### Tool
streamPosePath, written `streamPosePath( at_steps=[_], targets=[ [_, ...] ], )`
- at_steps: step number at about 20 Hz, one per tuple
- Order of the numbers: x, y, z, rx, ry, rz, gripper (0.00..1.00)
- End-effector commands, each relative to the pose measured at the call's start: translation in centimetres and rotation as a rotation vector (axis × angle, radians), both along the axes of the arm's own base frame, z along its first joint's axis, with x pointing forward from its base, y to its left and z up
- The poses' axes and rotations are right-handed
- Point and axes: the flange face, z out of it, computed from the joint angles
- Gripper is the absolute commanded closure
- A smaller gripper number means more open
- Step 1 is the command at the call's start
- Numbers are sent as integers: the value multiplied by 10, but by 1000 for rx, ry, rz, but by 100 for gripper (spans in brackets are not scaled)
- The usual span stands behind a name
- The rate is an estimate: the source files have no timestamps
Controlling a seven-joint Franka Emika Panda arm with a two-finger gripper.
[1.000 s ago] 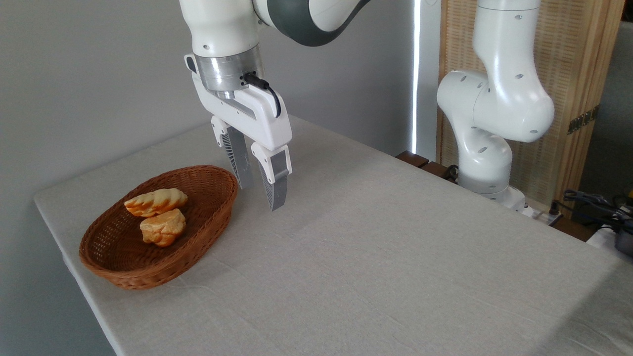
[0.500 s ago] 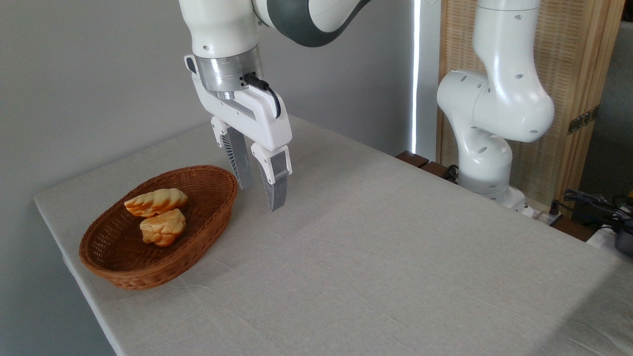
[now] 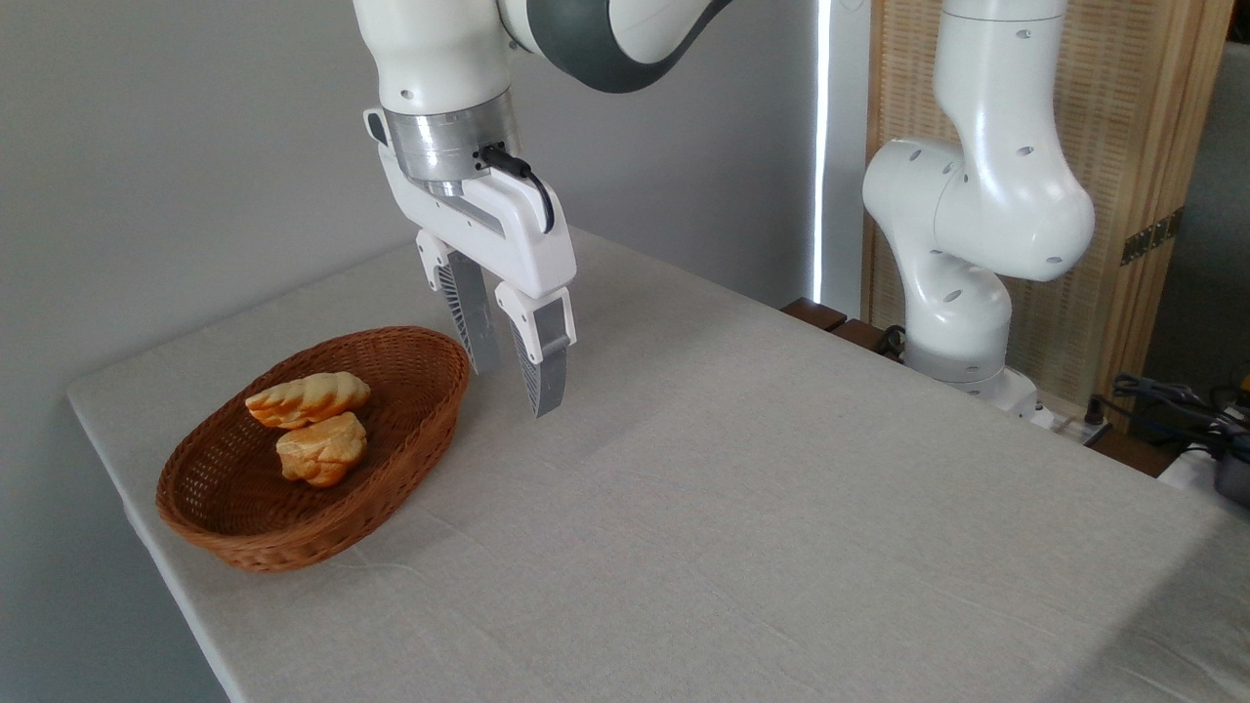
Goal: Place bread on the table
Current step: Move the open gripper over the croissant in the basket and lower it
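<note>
Above the counter with its plain light grey-beige cloth [image 3: 742, 508], the white two-finger claw [image 3: 510, 386] hangs fully open, its ribbed grey fingers [image 3: 544, 376] pointing down, holding nothing and touching nothing. Just beside it stands the brown oval wicker basket [image 3: 391, 488]. Inside lies the long flat braided loaf of bread [image 3: 308, 398], touching a small lumpy golden roll [image 3: 321, 448].

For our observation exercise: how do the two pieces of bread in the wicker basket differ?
The bread is long, flat and braided; the roll is short, lumpy and rounded. The bread lies farther back in the basket, the roll nearer the camera. Both are golden and lie untouched; the gripper hangs open beside the basket.
</note>
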Motion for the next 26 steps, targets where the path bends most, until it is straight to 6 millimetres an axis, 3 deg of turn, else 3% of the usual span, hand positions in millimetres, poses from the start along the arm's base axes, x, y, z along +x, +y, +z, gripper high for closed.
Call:
streamPosePath(
  at_steps=[1, 5, 13, 17, 26],
  targets=[
    [6, -2, -1, -3, -21, -6, 0],
    [16, -13, -2, -23, -81, 88, 0],
    [30, -84, -1, -138, -179, 287, 0],
    [41, -127, -10, -166, -174, 321, 0],
    [57, -193, -15, -314, -182, 604, 0]
  ],
)
